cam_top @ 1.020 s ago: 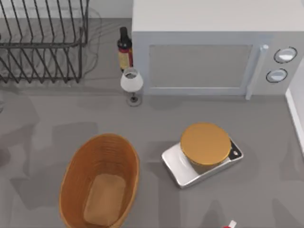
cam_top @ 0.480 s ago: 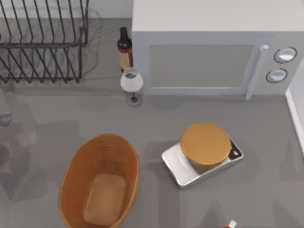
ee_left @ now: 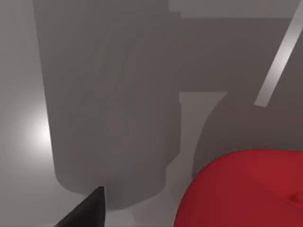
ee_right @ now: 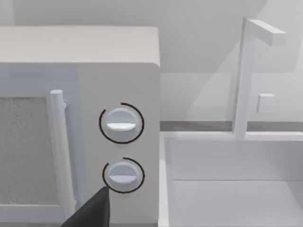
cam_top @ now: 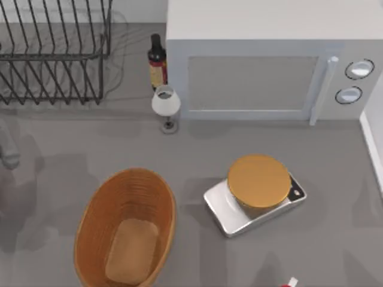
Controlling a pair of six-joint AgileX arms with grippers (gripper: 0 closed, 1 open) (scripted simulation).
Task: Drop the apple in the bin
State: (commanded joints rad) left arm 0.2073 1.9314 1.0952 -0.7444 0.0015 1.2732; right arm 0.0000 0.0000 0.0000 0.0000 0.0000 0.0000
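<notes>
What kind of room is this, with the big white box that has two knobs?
Probably a kitchen counter, in a rendered scene. The white box is a microwave. A wire dish rack stands at the left, a kitchen scale sits in front, and a sink lies beside the microwave.

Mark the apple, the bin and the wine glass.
apple (ee_left: pixel 246 189): left wrist view, on its red skin.
bin (cam_top: pixel 133 248): top view, on its pale flat bottom.
wine glass (cam_top: pixel 166 103): top view, on the white bowl.
</notes>
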